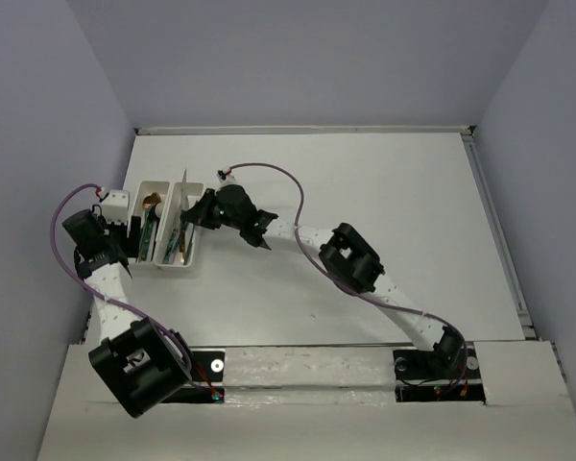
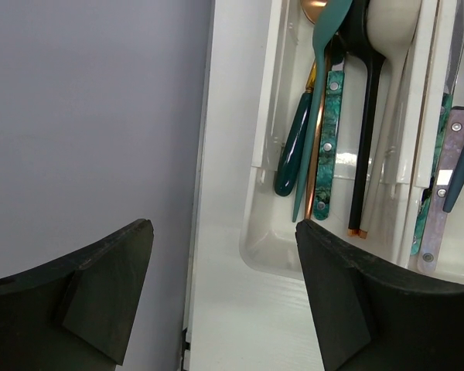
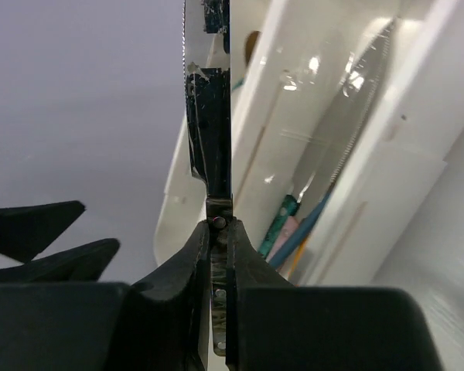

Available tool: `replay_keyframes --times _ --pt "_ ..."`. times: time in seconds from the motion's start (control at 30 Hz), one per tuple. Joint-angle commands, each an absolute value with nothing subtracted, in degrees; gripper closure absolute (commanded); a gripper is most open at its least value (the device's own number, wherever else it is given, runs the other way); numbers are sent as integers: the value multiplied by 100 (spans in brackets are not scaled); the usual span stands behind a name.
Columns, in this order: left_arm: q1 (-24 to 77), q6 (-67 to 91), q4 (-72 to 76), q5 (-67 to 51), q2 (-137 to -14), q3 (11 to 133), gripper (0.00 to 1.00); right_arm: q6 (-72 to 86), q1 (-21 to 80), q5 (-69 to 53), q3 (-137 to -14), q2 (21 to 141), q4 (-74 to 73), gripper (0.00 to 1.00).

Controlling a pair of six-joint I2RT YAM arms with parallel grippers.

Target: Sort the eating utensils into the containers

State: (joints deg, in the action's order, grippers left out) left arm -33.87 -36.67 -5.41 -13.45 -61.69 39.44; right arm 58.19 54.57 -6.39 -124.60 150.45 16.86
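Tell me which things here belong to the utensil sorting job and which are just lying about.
Job: white trays; utensils already in them, like the teal spoon; knife pinched in the right gripper; open left gripper.
Not the job: purple cables on the arms; table.

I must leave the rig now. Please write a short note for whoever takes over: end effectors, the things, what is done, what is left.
The left end effector is open and empty, beside the white trays.
The right end effector is shut on a knife by its handle, blade pointing to the far side, over the trays.
The other utensils lie inside the two trays.
Done: no loose utensil shows in the top view.
Left: lay the knife in a tray and release; probably the last piece.
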Motion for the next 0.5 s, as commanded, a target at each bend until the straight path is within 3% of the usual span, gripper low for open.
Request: replay_keyframes --times 0.0,0.07,0.13,0.17,0.27,0.3,0.37,0.47 --pt "-3410 -3683 -404 -1406 -6126 4017 12 6249 5546 -492 -13017 15205 1854 100" --pt "-3419 -3691 -396 -1424 -6117 3990 12 6267 5546 -448 -12999 15275 1846 97" --pt "-3419 -3709 -404 -1424 -6100 3964 12 6214 5607 -475 -12990 15293 1837 83" --pt "-3419 -3709 -404 -1415 -6100 3964 12 6170 5607 -501 -12982 15267 1846 70" --pt "-3419 -3700 -439 -1415 -6100 3990 12 6039 5607 -545 -12841 15144 1846 59" --pt "-3419 -3700 -439 -1415 -6074 3999 12 5986 5660 -545 -12754 15004 1837 50" --pt "-3419 -3683 -483 -1450 -6038 4008 12 5758 5660 -536 -12648 14837 1846 44" --pt "-3419 -3674 -571 -1476 -5951 4008 12 5460 5660 -545 -12341 14380 1828 43"
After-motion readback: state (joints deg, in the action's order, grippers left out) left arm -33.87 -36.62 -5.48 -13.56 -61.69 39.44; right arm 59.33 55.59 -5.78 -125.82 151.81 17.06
